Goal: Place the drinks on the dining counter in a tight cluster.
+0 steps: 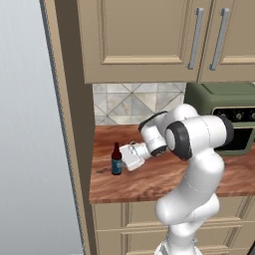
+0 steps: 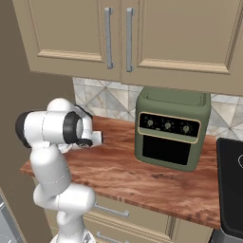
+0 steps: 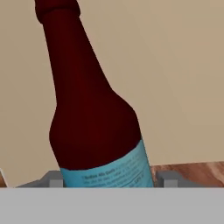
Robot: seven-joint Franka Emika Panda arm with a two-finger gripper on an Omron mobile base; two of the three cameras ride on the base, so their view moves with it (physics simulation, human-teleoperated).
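A slim dark-brown bottle (image 1: 116,159) with a blue label stands upright near the left end of a short wood counter (image 1: 164,182) under beige wall cabinets. My gripper (image 1: 122,160) reaches in from the right at label height. In the hand view the bottle (image 3: 94,113) is very close, and my gripper (image 3: 111,179) straddles its label. One fingertip (image 3: 54,179) sits on one side and the other on the opposite side, both close to the glass, the jaws still apart. The dining counter is out of view.
A green countertop oven (image 2: 171,128) stands on the counter to the right of the arm, with a black appliance (image 2: 231,185) further right. A tall beige panel (image 1: 67,124) closes the counter's left end. A tiled backsplash (image 1: 132,102) runs behind, with cabinets (image 1: 144,35) overhead.
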